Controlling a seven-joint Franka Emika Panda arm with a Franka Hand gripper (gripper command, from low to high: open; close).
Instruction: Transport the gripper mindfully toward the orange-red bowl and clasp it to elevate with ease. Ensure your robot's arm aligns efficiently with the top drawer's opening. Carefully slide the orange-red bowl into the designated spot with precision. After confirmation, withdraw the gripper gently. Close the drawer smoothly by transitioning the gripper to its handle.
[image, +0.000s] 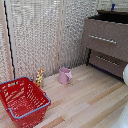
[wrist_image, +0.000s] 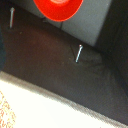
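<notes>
Exterior view: a pale wooden floor (image: 90, 100) fills the lower part, backed by white patterned panels (image: 40, 35). At the exterior view's right stands a brown cabinet; its top drawer (image: 107, 40) is the taller front and appears pulled out, with a dark gap above it and a small blue object (image: 113, 6) just visible there. The handle (image: 102, 39), a long silver bar, runs across that front. Below it sits the shorter drawer front (image: 107, 62) with its own bar. A red plastic basket (image: 22, 100) with a blue rim sits at the exterior view's lower left. A white curved part of the robot's arm (image: 125, 75) shows at the right edge (little else of it is in view). A pink mug (image: 64, 75) stands mid-floor, and a small yellowish item (image: 39, 77) stands just beside the basket's far corner. Wrist view: the orange-red bowl (wrist_image: 57, 9) lies on a dark inner surface (wrist_image: 50, 60), cut off by the picture's edge, with two silver posts (wrist_image: 78, 52) nearby. The gripper's fingers appear in neither view, so their spread cannot be told.
</notes>
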